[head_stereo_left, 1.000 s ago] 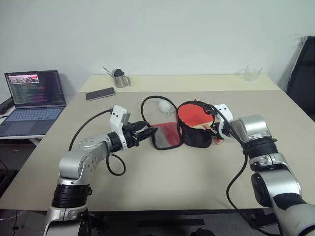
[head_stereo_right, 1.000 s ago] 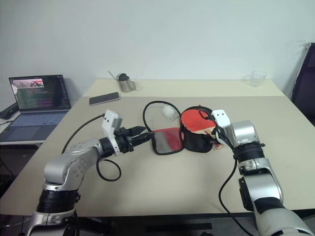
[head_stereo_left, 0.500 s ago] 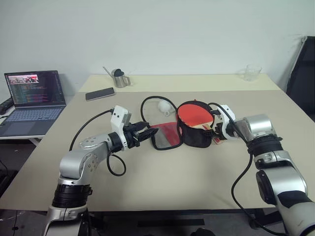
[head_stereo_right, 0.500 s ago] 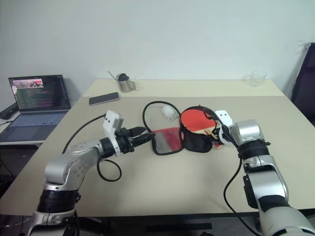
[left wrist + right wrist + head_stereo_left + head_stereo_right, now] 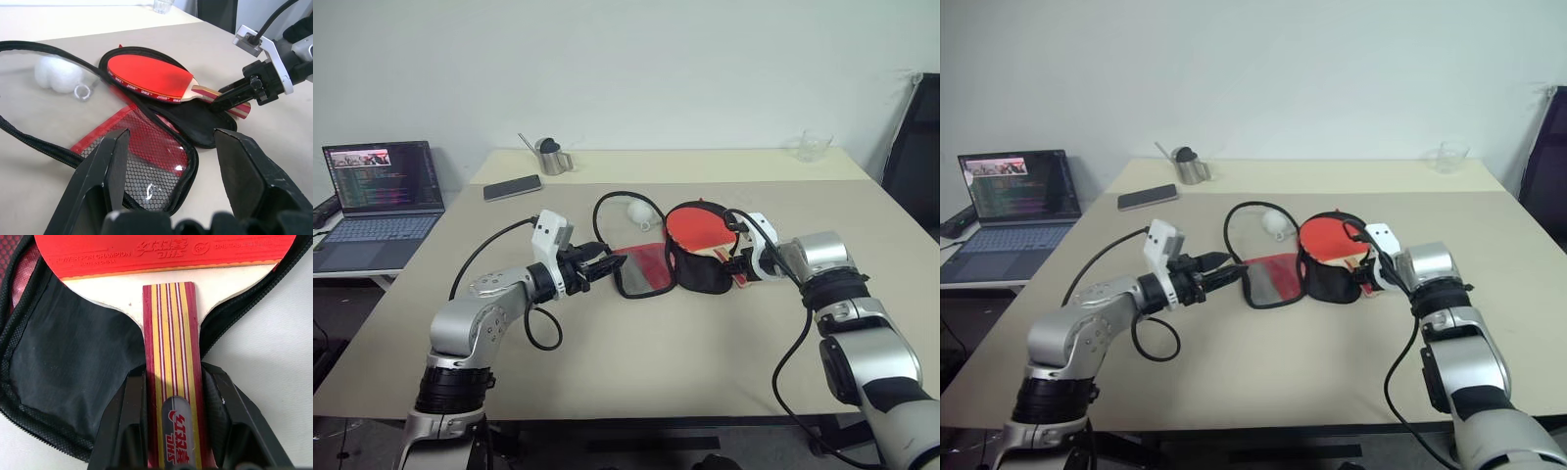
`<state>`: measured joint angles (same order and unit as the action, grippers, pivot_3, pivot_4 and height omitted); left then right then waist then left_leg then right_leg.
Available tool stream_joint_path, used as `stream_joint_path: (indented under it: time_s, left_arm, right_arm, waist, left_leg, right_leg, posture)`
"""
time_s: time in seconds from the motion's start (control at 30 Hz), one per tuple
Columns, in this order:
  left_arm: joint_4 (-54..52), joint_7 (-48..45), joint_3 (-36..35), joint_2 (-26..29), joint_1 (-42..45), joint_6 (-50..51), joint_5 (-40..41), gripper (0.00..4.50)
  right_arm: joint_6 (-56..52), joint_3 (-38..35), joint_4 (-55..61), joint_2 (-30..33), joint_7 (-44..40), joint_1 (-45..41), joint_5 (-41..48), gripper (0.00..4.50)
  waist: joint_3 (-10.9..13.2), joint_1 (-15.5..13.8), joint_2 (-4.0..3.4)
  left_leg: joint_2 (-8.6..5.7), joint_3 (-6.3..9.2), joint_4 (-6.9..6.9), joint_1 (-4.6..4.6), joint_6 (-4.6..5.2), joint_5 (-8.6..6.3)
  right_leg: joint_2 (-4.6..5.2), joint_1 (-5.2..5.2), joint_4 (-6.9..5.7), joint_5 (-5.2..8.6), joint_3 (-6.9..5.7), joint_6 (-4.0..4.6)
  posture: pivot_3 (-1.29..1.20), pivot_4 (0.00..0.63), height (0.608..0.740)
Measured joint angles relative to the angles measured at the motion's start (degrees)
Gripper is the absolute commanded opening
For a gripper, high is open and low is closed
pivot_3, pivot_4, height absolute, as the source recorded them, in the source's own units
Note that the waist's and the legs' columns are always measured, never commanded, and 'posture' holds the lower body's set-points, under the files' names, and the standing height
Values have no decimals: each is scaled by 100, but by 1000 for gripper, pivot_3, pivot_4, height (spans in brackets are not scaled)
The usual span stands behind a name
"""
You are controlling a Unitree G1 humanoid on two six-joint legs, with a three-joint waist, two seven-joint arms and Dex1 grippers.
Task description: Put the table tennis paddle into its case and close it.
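Note:
The table tennis paddle (image 5: 697, 227) lies with its red face up in the open black half of the case (image 5: 701, 278), near the table's middle. Its striped wooden handle (image 5: 171, 382) sticks out toward my right gripper (image 5: 736, 262), whose two black fingers press against both sides of the handle. The case's red mesh flap (image 5: 644, 269) is folded out to the left, with its black zip edge looping behind. My left gripper (image 5: 610, 263) hovers level at the flap's left edge, its fingers (image 5: 112, 161) part open and nothing clamped between them.
A white crumpled object (image 5: 639, 212) with a small ring lies behind the flap. A phone (image 5: 512, 186) and a metal cup (image 5: 549, 156) sit at the back left, a glass (image 5: 814, 146) at the back right. A laptop (image 5: 382, 191) stands on a side table left.
My right gripper's fingers have closed in from part open onto the paddle's handle. The left arm and the case have stayed still.

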<state>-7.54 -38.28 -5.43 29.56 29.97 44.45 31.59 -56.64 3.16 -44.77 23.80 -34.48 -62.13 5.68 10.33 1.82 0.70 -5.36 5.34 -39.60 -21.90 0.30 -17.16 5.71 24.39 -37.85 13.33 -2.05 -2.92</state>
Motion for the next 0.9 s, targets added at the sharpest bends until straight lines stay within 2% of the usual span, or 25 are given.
stream_joint_path:
  time_s: [0.3, 0.63, 0.8, 0.9]
  left_arm:
    - [-4, 6, 8, 1, -16, 0, -4, 2971]
    - [-4, 3, 14, 1, -52, -1, -5, 2971]
    - [-4, -4, 20, 1, -52, 0, -5, 2971]
    - [-5, -4, 37, 2, -50, -1, -9, 2971]
  right_arm:
    - [34, 19, 258, 162, -330, -117, 14, 1157]
    - [-105, -105, 704, 304, -257, -159, 22, 1157]
    - [-309, -291, 803, 253, 98, -159, 21, 1157]
    - [-635, -519, 1098, -46, 598, -159, 23, 1157]
  waist:
    - [0, -1, 0]
    - [0, -6, 0]
    - [0, -5, 0]
    - [0, 10, 0]
  left_leg:
    - [0, 0, 7, -3, 0, 0]
    - [0, 1, 10, -5, 0, 0]
    - [1, 1, 12, -5, 0, 0]
    - [3, -2, 17, -4, 0, 0]
  right_leg:
    - [0, 3, 9, 0, -1, 0]
    - [0, 4, 13, 0, -2, 0]
    - [0, 4, 13, 0, -1, 0]
    - [0, 10, 10, 0, 4, 0]
  posture:
    - [0, 150, 740]
    - [0, 150, 740]
    - [0, 150, 740]
    - [0, 150, 740]
